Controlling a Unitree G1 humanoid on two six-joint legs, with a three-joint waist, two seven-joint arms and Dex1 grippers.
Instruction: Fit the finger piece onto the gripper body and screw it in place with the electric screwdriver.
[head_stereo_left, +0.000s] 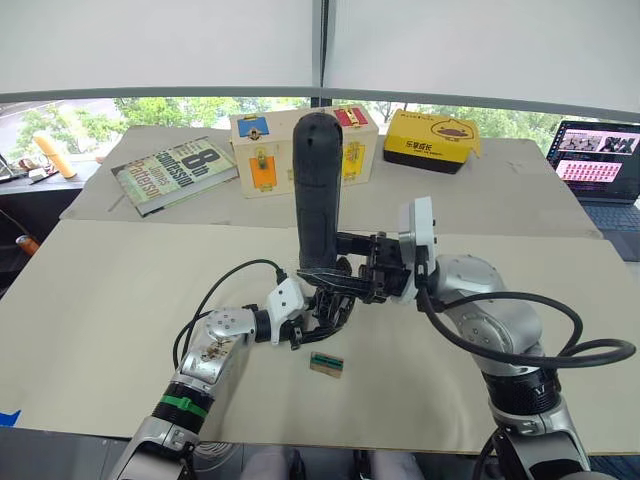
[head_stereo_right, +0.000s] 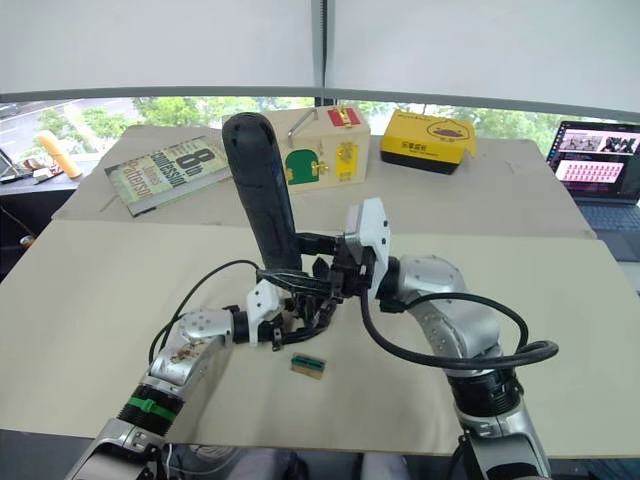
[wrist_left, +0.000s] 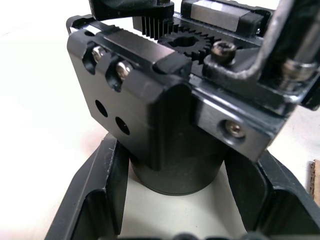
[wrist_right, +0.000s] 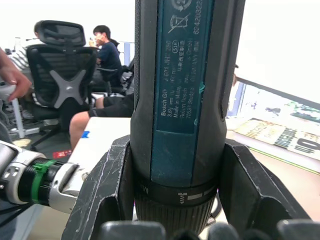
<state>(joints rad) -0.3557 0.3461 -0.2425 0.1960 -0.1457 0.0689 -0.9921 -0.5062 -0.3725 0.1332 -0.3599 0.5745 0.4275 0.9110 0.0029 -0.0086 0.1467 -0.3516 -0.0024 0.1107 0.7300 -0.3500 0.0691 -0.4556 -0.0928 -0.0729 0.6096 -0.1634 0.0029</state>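
The electric screwdriver, a thick black tool, stands nearly upright over the table's middle. My right gripper is shut on its lower end, and the pads press both sides of the barrel. Its bit is hidden behind the fingers. Directly under it, my left gripper is shut on the gripper body, with its fingers clasping the round base. Two screw heads show on the body's upper block. I cannot tell the finger piece apart from the other black parts.
A small green-and-tan block lies on the table just in front of the grippers. At the back are a book, a wooden box with coloured panels, a yellow box and a laptop. People sit on chairs beyond the table.
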